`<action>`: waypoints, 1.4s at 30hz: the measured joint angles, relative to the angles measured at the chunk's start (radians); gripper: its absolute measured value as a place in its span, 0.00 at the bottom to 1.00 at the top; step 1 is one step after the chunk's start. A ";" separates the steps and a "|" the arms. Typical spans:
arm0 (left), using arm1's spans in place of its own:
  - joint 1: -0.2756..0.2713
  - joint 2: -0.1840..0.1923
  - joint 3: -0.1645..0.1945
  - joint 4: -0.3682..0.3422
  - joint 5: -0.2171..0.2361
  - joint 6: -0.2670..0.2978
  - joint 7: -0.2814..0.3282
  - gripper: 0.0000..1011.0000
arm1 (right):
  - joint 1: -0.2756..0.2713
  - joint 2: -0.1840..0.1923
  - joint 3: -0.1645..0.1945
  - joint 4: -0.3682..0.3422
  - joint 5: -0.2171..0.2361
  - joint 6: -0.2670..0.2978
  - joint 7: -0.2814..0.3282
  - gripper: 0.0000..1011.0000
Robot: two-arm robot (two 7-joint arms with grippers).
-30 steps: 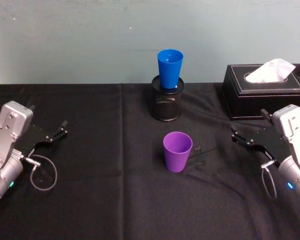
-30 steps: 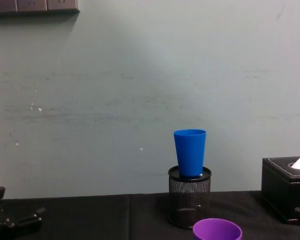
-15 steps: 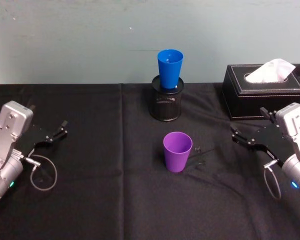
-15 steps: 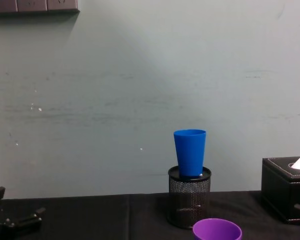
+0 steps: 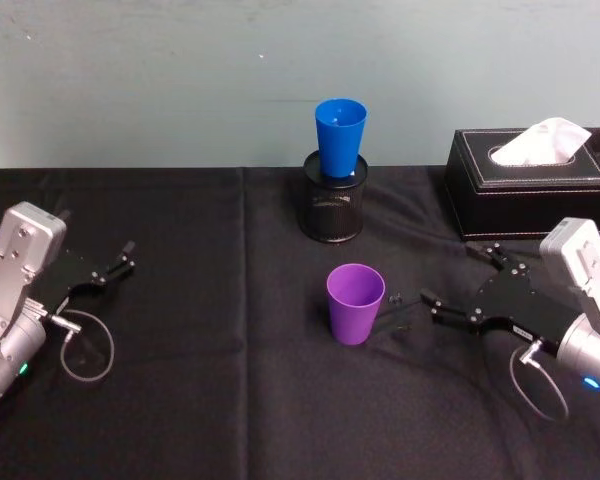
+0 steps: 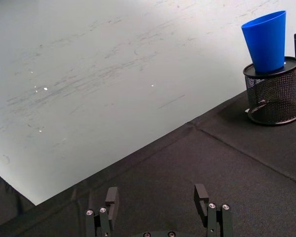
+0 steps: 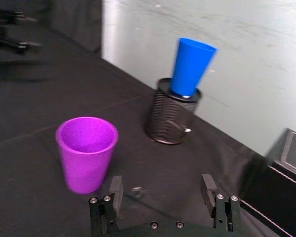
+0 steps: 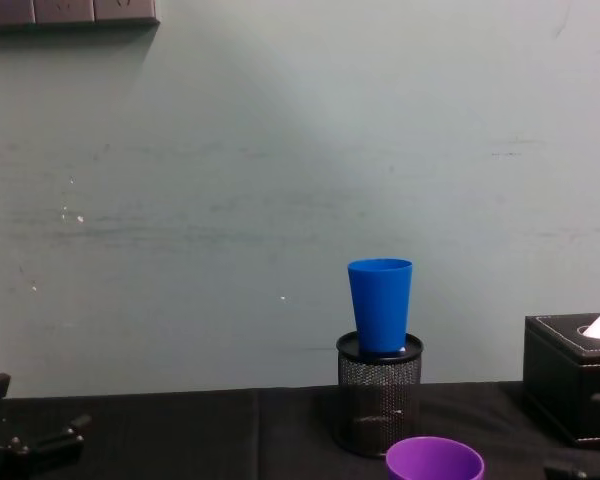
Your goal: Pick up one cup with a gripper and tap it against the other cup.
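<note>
Reaching in from the robot's own right, the right hand [image 5: 445,272] has swung down and toward the centre since a second ago. Its slim fingers are spread wide with nothing between them, and they point at the purple cup [image 5: 355,303] from just beside it, not touching. I read this as the approach to the grasp. The purple cup stands upright and untouched in the middle of the black worktop [image 5: 230,400]. The left hand [image 6: 156,193], likewise spread and empty, sits parked at the left where it was.

Farther back, the blue cup [image 5: 339,135] stands upright on the flat top of an upturned black mesh pen holder [image 5: 332,210]. It is raised above the worktop, so the purple cup will probably need a lift to meet it. A black tissue box [image 5: 530,190] sits at the back right, behind the right arm and clear of both cups.
</note>
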 joint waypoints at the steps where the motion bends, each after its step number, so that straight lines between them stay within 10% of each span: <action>1: 0.000 0.000 0.000 0.000 0.000 0.000 0.000 0.99 | 0.001 0.002 -0.001 0.000 0.000 -0.002 0.014 0.99; 15: 0.000 0.000 0.000 0.000 0.000 0.000 0.000 0.99 | 0.020 0.033 -0.014 0.009 0.022 -0.020 0.221 0.99; 42: 0.000 0.000 0.000 0.000 0.000 0.000 0.000 0.99 | 0.141 -0.090 -0.049 0.130 0.099 0.103 0.358 0.99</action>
